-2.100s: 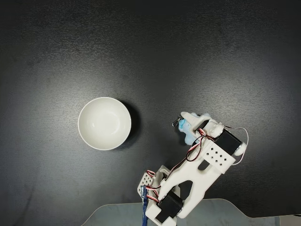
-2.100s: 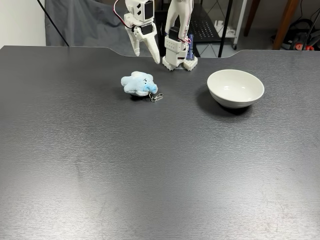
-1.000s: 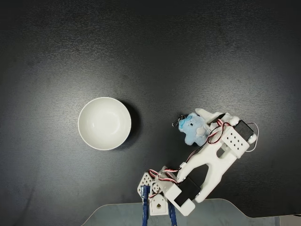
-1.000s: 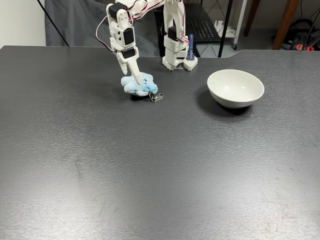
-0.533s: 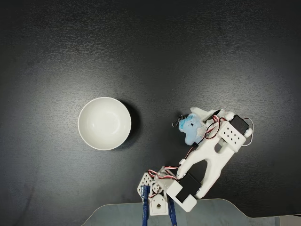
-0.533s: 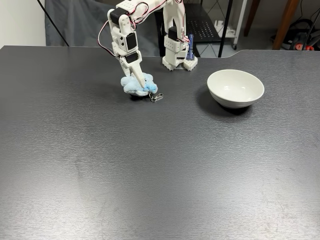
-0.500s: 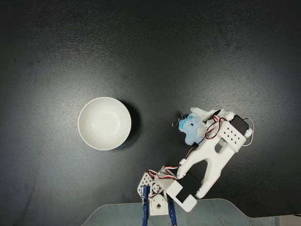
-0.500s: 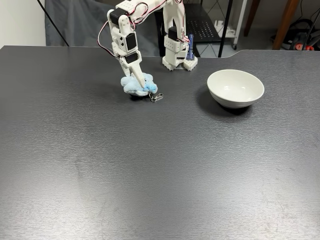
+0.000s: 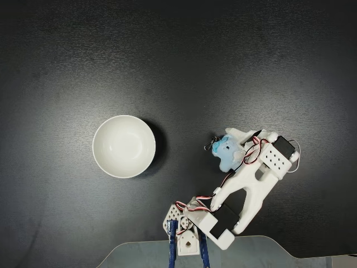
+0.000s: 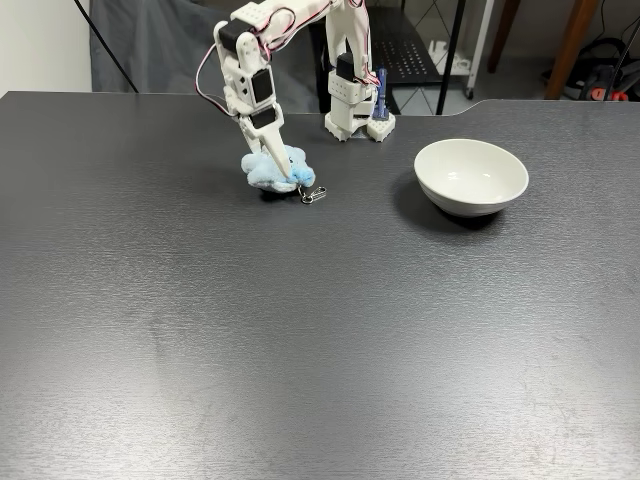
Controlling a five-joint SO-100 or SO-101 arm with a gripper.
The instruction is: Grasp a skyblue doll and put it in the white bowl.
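In a fixed view, doll [image 10: 275, 168] lies left of bowl [image 10: 471, 178].

bare table [image 10: 300, 330] btwn doll [image 10: 275, 170], bowl [image 10: 471, 175]

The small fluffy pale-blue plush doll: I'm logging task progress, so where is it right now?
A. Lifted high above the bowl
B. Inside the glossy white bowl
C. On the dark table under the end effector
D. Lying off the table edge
C. The small fluffy pale-blue plush doll lies on the dark table with the end effector down on it; the glossy white bowl sits apart, with nothing in it.
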